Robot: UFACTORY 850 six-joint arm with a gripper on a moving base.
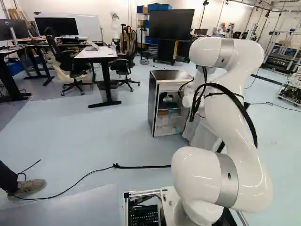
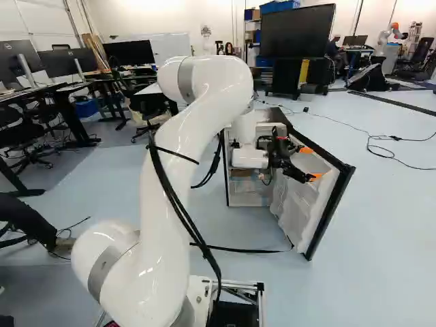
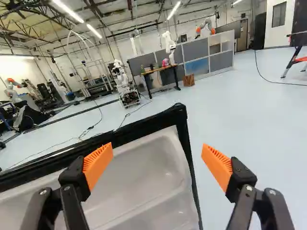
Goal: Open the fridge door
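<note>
Door [image 2: 310, 204] stood swung out R of fridge body [image 1: 153, 103], inner face toward gripper [image 3: 157, 162]. Gripper was open, nothing gripped; door's free top corner lay ahead, betw. finger lines, so next push prob. outward.

Strip lights [image 3: 68, 11] shine over white walls [image 1: 87, 8], pale floor [image 1: 89, 136], desks [image 1: 91, 54] and office chairs [image 1: 123, 66]

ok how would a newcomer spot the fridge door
Start at the big white arm and look ahead to the low fridge. Its door is the panel swung out beside the shelves, set apart by a white lining in a black rim.
</note>
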